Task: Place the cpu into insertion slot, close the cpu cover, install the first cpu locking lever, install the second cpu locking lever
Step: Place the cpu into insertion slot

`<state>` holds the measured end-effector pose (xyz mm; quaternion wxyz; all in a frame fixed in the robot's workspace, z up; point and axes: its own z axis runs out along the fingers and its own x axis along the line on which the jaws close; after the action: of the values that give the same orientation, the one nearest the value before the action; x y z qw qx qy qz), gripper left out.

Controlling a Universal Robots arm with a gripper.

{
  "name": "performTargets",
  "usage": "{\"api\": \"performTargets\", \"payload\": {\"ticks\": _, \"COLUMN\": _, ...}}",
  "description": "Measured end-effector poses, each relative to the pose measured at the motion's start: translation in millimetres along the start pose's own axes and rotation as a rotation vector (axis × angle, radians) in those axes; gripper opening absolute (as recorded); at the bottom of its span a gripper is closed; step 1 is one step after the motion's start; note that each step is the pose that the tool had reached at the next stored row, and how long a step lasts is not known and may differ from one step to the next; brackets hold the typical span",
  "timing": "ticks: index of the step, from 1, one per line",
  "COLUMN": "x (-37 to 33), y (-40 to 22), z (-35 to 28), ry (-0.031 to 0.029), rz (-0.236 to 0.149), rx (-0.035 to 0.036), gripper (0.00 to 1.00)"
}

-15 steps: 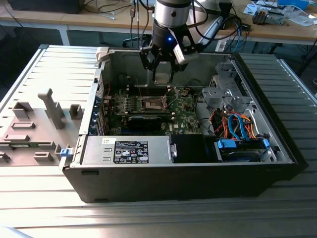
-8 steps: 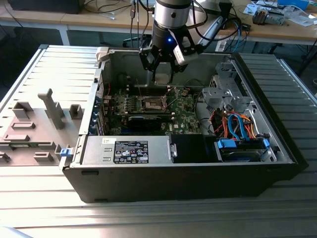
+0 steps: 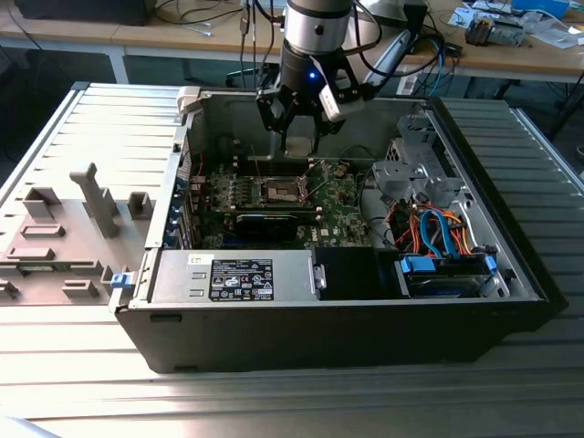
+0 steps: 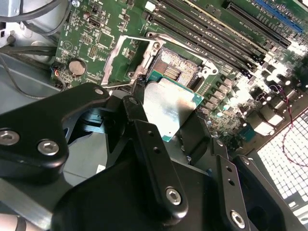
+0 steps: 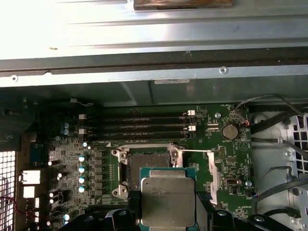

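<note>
Inside the open computer case: the hand is hovering over the green board, near the back wall of the case, which is sitting on the slatted bench.
Hand state: it is closed on the cpu, with its black fingers pinching two opposite edges of the chip.
Cpu position: it is riding in the hand with its silver face turned toward both wrist cameras. It is being held clear of the board and is not yet seated.
Insertion slot: the insertion slot is lying bare with its dark centre exposed, just beside the memory slots.
Cpu cover: the cpu cover appears to be standing swung open on the side of the slot nearer the coin cell, leaving the mouth free.
Key relation: in the first wrist view the chip is overlapping the near edge of the slot, so the slot is lying below the hand and a little ahead of the fingertips. The chip is square, and its edges are running roughly parallel to the slot's rim.
Arm: one arm is doing the work, so there is no choice of nearer hand.
Stage, as a judgement: the first step is under way, and the cover and both levers are waiting undone.
</note>
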<state>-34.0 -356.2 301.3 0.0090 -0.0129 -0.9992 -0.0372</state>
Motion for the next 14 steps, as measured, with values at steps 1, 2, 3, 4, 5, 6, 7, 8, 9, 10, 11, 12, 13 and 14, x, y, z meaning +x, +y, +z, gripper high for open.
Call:
{"api": "performTargets", "payload": {"ticks": 1, "x": 0.0, "y": 0.0, "z": 0.3, "ry": 0.0000, "rz": 0.000, "rx": 0.0002, "gripper": 0.54}}
{"api": "performTargets", "payload": {"ticks": 2, "x": 0.0, "y": 0.0, "z": 0.4, "ry": 0.0000, "rz": 0.000, "rx": 0.0003, "gripper": 0.54}}
{"api": "performTargets", "payload": {"ticks": 3, "x": 0.0, "y": -0.1, "z": 0.8, "ry": 0.0000, "rz": 0.000, "rx": 0.0007, "gripper": 0.54}}
{"api": "performTargets", "payload": {"ticks": 4, "x": 0.0, "y": -0.1, "z": 1.1, "ry": 0.0000, "rz": 0.000, "rx": 0.0010, "gripper": 0.54}}
{"api": "performTargets", "payload": {"ticks": 5, "x": 0.0, "y": -0.1, "z": 1.4, "ry": 0.0000, "rz": 0.000, "rx": 0.0013, "gripper": 0.54}}
{"api": "performTargets", "payload": {"ticks": 6, "x": 0.0, "y": -0.1, "z": 1.7, "ry": 0.0000, "rz": 0.000, "rx": 0.0015, "gripper": 0.54}}
{"api": "performTargets", "payload": {"ticks": 7, "x": 0.0, "y": -0.1, "z": 1.9, "ry": -0.0001, "rz": 0.000, "rx": 0.0017, "gripper": 0.54}}
{"api": "performTargets", "payload": {"ticks": 8, "x": 0.0, "y": -0.2, "z": 2.3, "ry": -0.0001, "rz": 0.000, "rx": 0.0021, "gripper": 0.54}}
{"api": "performTargets", "payload": {"ticks": 9, "x": -0.1, "y": -0.2, "z": 2.6, "ry": -0.0001, "rz": 0.000, "rx": 0.0023, "gripper": 0.54}}
{"api": "performTargets", "payload": {"ticks": 10, "x": -0.1, "y": -0.2, "z": 3.1, "ry": -0.0001, "rz": 0.000, "rx": 0.0025, "gripper": 0.54}}
{"api": "performTargets", "payload": {"ticks": 11, "x": -0.1, "y": -0.2, "z": 3.3, "ry": -0.0001, "rz": 0.000, "rx": 0.0026, "gripper": 0.54}}
{"api": "performTargets", "payload": {"ticks": 12, "x": -0.1, "y": -0.3, "z": 3.5, "ry": -0.0001, "rz": 0.000, "rx": 0.0029, "gripper": 0.54}}
{"api": "performTargets", "payload": {"ticks": 13, "x": -0.1, "y": -0.3, "z": 3.9, "ry": -0.0001, "rz": 0.000, "rx": 0.0030, "gripper": 0.54}}
{"api": "performTargets", "payload": {"ticks": 14, "x": -0.1, "y": -0.3, "z": 4.2, "ry": -0.0001, "rz": 0.000, "rx": 0.0031, "gripper": 0.54}}
